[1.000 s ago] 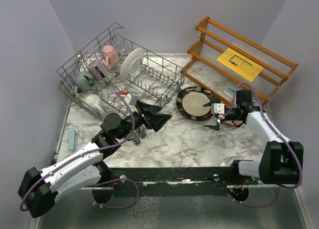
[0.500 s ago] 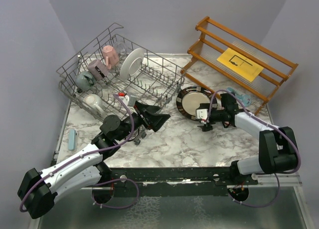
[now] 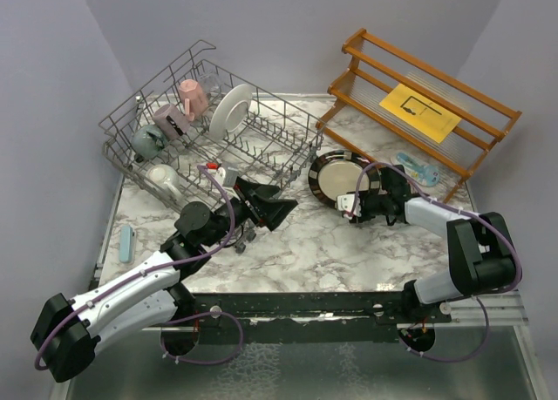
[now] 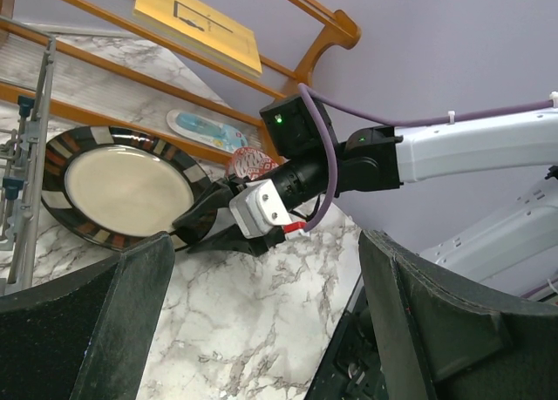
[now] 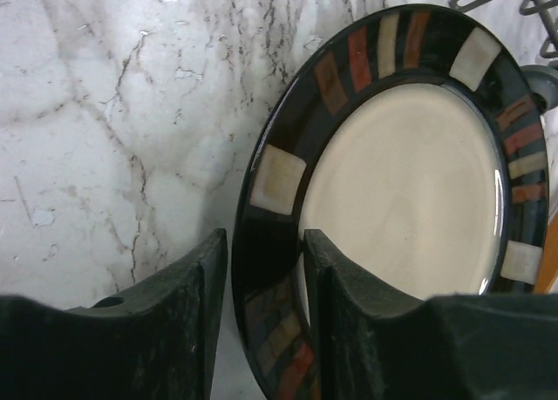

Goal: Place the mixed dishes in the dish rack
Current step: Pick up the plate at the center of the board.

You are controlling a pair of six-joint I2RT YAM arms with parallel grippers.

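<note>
The black-rimmed plate [image 3: 336,180] [image 5: 410,182] [image 4: 126,186], cream in the middle, lies flat on the marble by the right end of the dish rack [image 3: 261,134]. My right gripper [image 3: 351,201] [image 5: 266,243] straddles its near rim, one finger on the cream face and one outside, closing on it. My left gripper [image 3: 277,204] [image 4: 266,269] hangs open over the marble, left of the plate, holding nothing. In the rack sit a pink mug [image 3: 193,95], a mauve mug [image 3: 167,119], a grey-teal mug [image 3: 146,140], a cream mug [image 3: 164,178] and a white plate [image 3: 233,111].
An orange-brown wooden shelf [image 3: 427,104] with a yellow paper sheet [image 3: 420,112] stands at the back right. A blue patterned dish [image 3: 414,166] lies at its foot, a red patterned bowl [image 4: 253,163] beside it. A pale blue object [image 3: 126,241] lies at the left table edge.
My right arm has reached left to the plate's rim and its jaws are closing from wide open onto it. The left arm has not moved.
</note>
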